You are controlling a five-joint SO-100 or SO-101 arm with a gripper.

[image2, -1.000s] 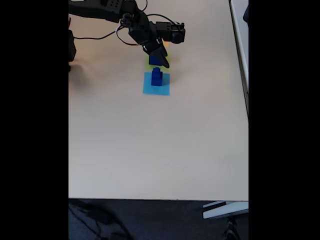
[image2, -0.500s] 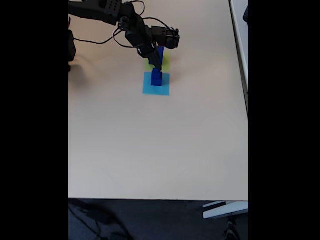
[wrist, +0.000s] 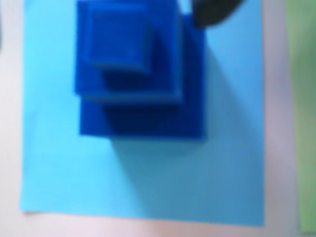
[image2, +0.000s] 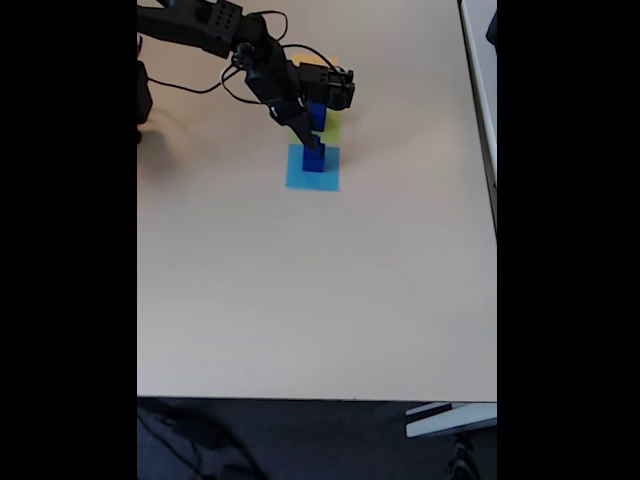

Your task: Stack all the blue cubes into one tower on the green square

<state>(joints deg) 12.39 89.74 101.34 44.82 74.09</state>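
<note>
On the light-blue square stands a tower of blue cubes, long axis straight up, sides roughly square to the paper's edges in the wrist view (stepped tiers narrowing upward). Another blue cube sits on the green square just behind, in the fixed view. Bare worktop spreads wide toward the near edge and both sides. Reaching in from the upper left, the arm bends down with its end effector at the tower's top; whether it grips or gapes, I cannot tell.
</note>
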